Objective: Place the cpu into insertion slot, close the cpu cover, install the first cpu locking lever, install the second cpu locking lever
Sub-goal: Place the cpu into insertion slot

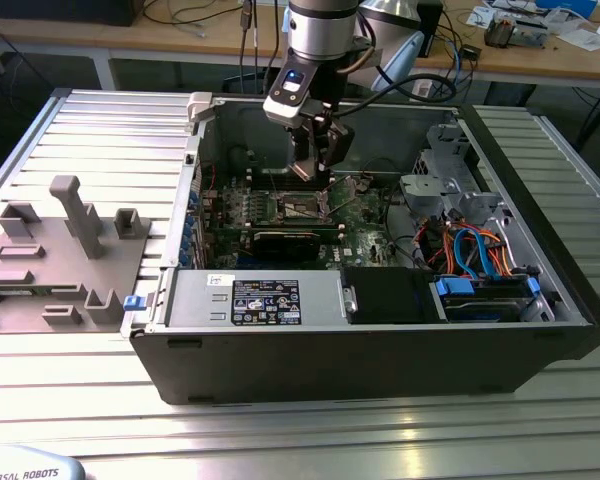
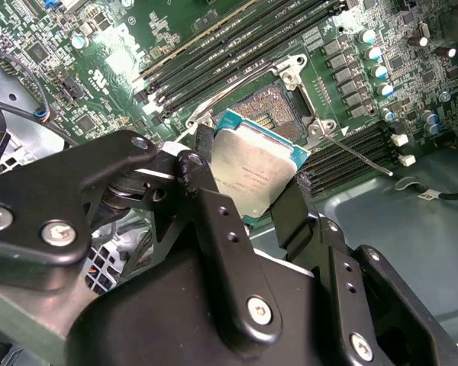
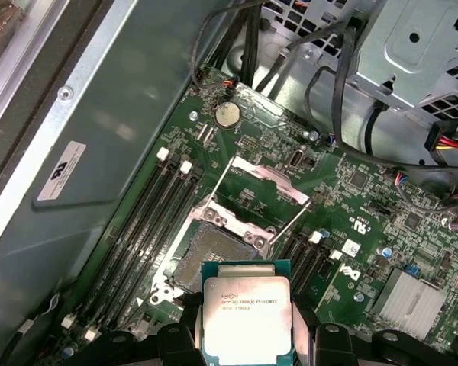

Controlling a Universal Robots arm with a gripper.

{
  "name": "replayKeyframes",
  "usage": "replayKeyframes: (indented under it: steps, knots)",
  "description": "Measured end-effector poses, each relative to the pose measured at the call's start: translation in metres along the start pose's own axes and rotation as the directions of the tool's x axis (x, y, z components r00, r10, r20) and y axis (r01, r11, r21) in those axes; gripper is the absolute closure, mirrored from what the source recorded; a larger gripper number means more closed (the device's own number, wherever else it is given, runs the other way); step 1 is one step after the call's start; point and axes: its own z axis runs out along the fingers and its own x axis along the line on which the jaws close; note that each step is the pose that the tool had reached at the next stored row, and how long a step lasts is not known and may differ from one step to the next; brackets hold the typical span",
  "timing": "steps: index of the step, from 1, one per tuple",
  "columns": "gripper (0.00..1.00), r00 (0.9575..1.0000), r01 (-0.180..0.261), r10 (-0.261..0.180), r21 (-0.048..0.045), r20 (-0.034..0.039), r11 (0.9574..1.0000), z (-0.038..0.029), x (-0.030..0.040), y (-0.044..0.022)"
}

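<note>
My gripper hangs inside the open computer case, shut on the cpu, a flat silver square with a green edge held by two opposite sides between the black fingers. In both wrist views the cpu hovers just above and slightly to one side of the insertion slot, whose dark pin field lies bare. The cpu cover is swung open, away from the slot. Thin wire locking levers stand released beside it; one lever slants across the board.
Long memory slots flank the slot on both sides. A black card, drive cage and coloured cables crowd the case. A grey fixture tray sits on the exterior view's left.
</note>
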Motion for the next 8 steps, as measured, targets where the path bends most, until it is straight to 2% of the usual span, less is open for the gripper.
replayKeyframes:
  steps: [8]
  knots:
    - [0.45, 0.9999, -0.013, 0.013, 0.0006, 0.0001, 0.9999, 0.0004, 0.0, 0.0]
